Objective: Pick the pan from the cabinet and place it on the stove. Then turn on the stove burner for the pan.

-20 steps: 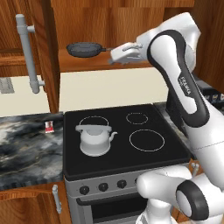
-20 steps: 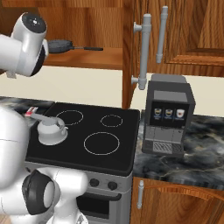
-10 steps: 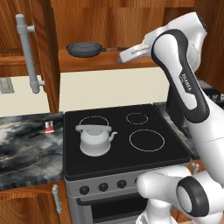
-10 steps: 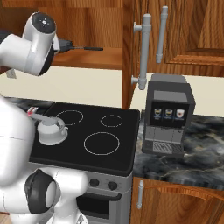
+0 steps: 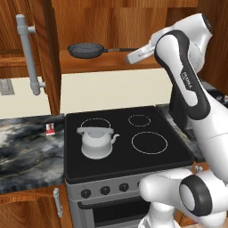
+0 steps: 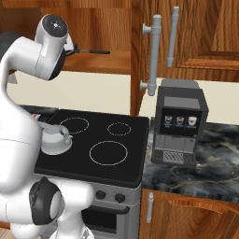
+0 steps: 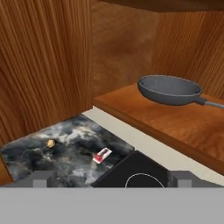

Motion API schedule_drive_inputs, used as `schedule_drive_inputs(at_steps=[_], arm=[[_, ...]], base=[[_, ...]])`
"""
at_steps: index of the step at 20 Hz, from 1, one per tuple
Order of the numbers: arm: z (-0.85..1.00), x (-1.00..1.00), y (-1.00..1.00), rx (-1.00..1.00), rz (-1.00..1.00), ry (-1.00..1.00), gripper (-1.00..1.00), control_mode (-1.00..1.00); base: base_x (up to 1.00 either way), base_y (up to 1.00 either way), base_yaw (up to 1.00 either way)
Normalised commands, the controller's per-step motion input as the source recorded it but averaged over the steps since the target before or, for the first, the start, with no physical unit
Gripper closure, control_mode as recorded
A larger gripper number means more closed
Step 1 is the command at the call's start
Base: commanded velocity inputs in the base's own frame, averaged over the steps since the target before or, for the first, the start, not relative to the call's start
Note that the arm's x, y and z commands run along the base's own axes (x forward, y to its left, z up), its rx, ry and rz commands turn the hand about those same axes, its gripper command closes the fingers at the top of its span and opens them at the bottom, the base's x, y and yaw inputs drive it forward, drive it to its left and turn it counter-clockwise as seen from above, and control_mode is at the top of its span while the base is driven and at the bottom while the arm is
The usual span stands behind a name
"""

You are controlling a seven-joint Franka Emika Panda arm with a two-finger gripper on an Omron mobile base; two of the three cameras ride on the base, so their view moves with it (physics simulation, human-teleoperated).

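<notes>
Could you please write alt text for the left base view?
A dark frying pan sits on the open cabinet shelf, the open end effector near its handle. Below, a white kettle stands on the black stove.

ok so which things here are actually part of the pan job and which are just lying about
Part of the job:
- small dark grey frying pan
- red-brown wooden cabinet, on whose shelf the pan sits
- black glass stove with white burner rings
- open gripper

Just lying about:
- white kettle on a burner ring
- black coffee machine
- small red-and-white packet
</notes>
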Motion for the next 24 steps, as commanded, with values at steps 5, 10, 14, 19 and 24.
schedule_drive_inputs(at_steps=[5, 10, 14, 19, 24], arm=[[0.00, 0.34, -0.15, -0.04, -0.04, -0.03, -1.00, -1.00], [0.00, 0.38, -0.11, -0.03, -0.03, -0.02, -1.00, -1.00], [0.00, 0.36, -0.11, -0.01, 0.00, -0.01, -1.00, -1.00], [0.00, 0.34, -0.16, 0.00, 0.00, -0.02, -1.00, -1.00], [0.00, 0.30, -0.14, 0.00, 0.00, -0.04, -1.00, -1.00]], base=[[0.00, 0.00, 0.00], [0.00, 0.00, 0.00], [0.00, 0.00, 0.00], [0.00, 0.00, 0.00], [0.00, 0.00, 0.00]])
